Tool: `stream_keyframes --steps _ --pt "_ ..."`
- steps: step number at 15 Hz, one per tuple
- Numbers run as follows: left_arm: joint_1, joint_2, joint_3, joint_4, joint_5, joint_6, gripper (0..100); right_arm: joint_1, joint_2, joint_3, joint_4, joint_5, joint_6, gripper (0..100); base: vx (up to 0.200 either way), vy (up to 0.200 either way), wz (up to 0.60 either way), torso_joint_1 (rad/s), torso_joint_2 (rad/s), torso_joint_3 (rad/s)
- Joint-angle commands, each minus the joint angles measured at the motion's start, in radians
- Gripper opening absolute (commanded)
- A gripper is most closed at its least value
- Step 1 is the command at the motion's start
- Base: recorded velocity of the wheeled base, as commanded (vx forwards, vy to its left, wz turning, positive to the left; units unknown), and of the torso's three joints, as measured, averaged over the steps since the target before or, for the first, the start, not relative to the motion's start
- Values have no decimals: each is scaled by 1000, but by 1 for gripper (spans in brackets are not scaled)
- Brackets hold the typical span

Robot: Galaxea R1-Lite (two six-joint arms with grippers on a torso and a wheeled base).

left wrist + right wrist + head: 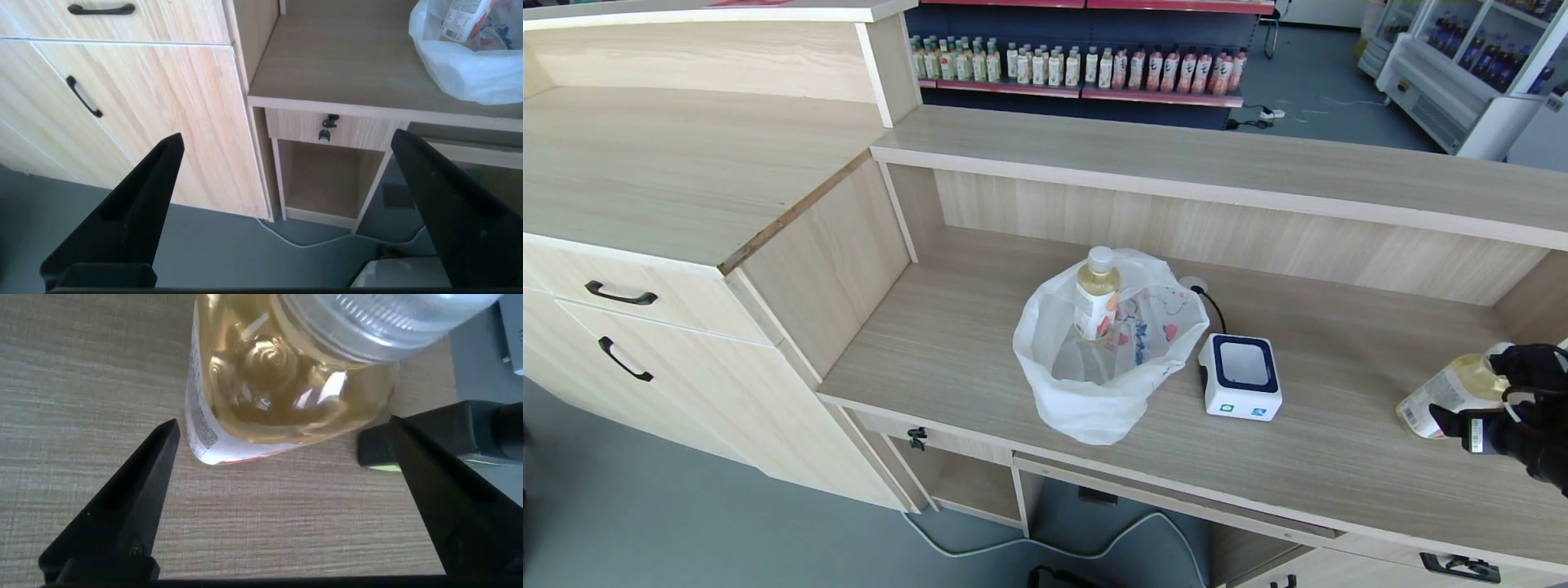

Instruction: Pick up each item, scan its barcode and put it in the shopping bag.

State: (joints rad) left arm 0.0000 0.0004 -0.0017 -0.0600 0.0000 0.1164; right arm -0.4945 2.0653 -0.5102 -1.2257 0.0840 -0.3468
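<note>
Right hand [283,423]: spread wide, gripping nothing | bottle [1445,400]: standing on worktop [1339,457] between its fingers, cap toward wrist | left hand [288,137]: open, below worktop edge | step: close squarely near the neck, leaving label clear for scanner [1241,376], well left of this hand, beside bag [1086,400].

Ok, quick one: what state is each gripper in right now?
Left gripper: open, holding nothing.
Right gripper: open, fingers on either side of the bottle, not shut on it.

The bag [1086,408] is plastic, the counter [980,327] matt wood
</note>
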Motion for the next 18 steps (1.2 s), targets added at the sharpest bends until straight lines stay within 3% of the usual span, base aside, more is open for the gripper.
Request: stream_keyframes --steps 1,18 --pt "0 0 0 -1 0 0 100 1 16 -19 -11 0 0 100 0 0 0 0 0 0" --pt "0 0 0 -1 0 0 100 74 159 -171 -70 62 -6 100 0 0 0 0 0 0"
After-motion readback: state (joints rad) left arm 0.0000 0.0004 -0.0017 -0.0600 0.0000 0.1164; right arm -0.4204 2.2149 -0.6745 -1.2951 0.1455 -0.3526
